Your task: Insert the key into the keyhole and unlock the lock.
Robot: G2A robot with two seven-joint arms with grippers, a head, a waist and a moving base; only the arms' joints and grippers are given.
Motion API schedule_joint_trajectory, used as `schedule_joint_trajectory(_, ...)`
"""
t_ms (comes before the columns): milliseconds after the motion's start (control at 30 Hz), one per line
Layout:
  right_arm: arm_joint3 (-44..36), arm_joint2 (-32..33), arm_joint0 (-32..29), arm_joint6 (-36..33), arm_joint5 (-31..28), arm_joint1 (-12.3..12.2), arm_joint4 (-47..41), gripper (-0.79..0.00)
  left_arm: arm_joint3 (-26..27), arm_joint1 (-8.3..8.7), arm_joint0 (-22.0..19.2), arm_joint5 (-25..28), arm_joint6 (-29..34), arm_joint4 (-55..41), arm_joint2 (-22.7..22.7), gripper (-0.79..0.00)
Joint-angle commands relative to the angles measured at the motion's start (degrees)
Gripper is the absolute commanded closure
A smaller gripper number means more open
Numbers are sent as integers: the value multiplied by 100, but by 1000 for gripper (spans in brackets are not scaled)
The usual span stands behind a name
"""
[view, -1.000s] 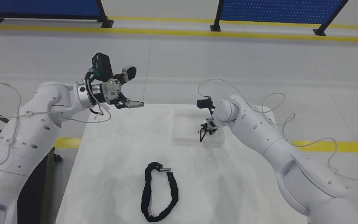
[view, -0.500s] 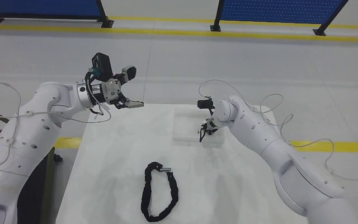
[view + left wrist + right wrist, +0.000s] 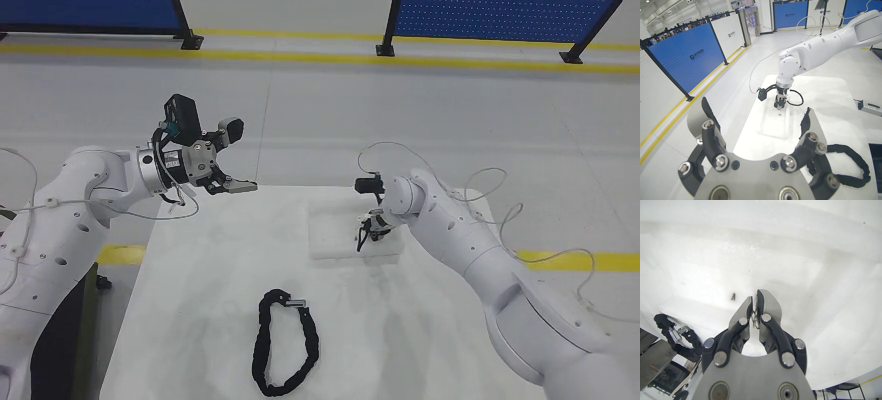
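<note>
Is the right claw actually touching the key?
Touching. The right wrist view shows the right claw shut on the key, the metal pinched in its grip.

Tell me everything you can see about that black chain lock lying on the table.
The chain lock is a chain in a black fabric-looking sleeve, curled into a closed loop and lying flat on the white table, on the robot's side. Its ends meet at a small shiny metal lock body with a curved shackle. Only the table touches it.
</note>
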State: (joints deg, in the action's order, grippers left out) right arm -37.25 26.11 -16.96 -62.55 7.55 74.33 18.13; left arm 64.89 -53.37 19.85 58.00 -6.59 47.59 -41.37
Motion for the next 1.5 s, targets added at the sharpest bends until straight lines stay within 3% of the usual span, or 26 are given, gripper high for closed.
schedule_joint_trajectory(0,-23,17,32,-30,1,-3,81,0,0,0,0,0,0,0,0,-785)
schedule_joint_trajectory(767,-772,-49,20,-637,406,-116,1728,0,0,0,0,0,0,0,0,-785)
schedule_joint_trajectory(1100,-900,571,16,-827,143,-172,915,0,0,0,0,0,0,0,0,-785)
schedule_joint_trajectory(1467,-2127,1840,-366,-1467,3,-692,86,0,0,0,0,0,0,0,0,-785)
